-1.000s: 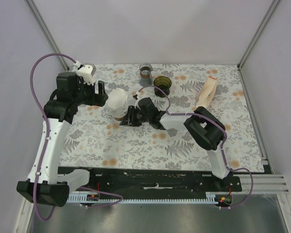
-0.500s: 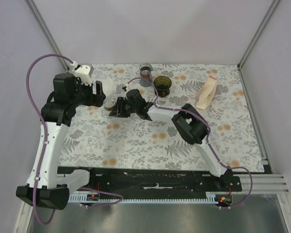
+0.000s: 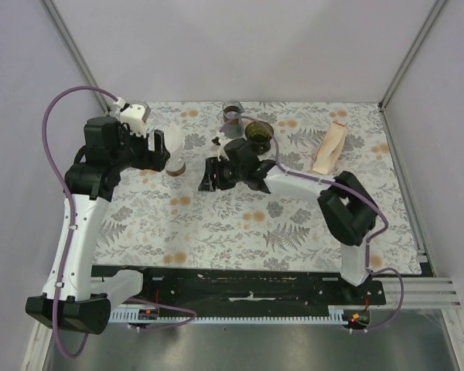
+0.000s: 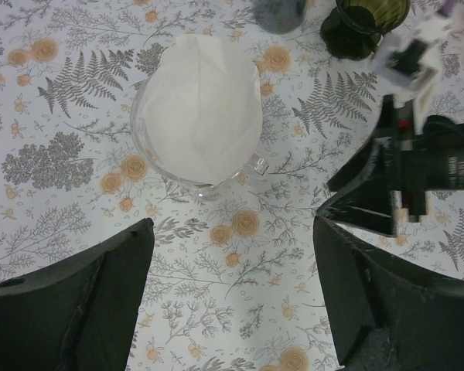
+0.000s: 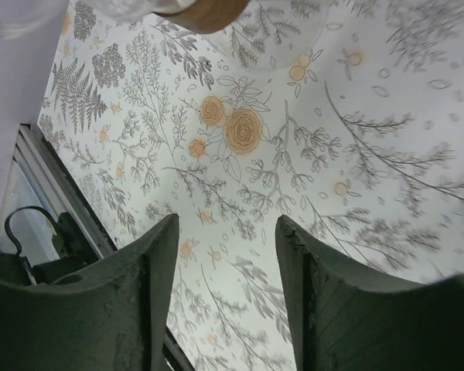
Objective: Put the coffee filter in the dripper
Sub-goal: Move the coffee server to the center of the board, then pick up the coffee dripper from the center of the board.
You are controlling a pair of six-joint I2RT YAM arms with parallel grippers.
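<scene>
The white paper coffee filter (image 4: 205,108) sits inside a clear round glass carafe (image 4: 147,147), seen from above in the left wrist view. In the top view the filter (image 3: 165,142) shows just right of my left gripper (image 3: 156,152). My left gripper (image 4: 232,228) is open and empty, above the table short of the carafe. The dark olive-green dripper (image 3: 259,135) stands at the back, also in the left wrist view (image 4: 367,19). My right gripper (image 3: 209,175) is open and empty (image 5: 226,224), right of the carafe, whose brown band (image 5: 209,11) shows above its fingers.
A clear glass jar with a brown band (image 3: 232,114) stands just left of the dripper. A long pale peach packet (image 3: 330,149) lies at the back right. The right arm's black wrist (image 4: 417,162) fills the right of the left wrist view.
The carafe with the filter has shifted left and back, toward my left gripper. My right gripper reached left to it, then drew back to the right.
</scene>
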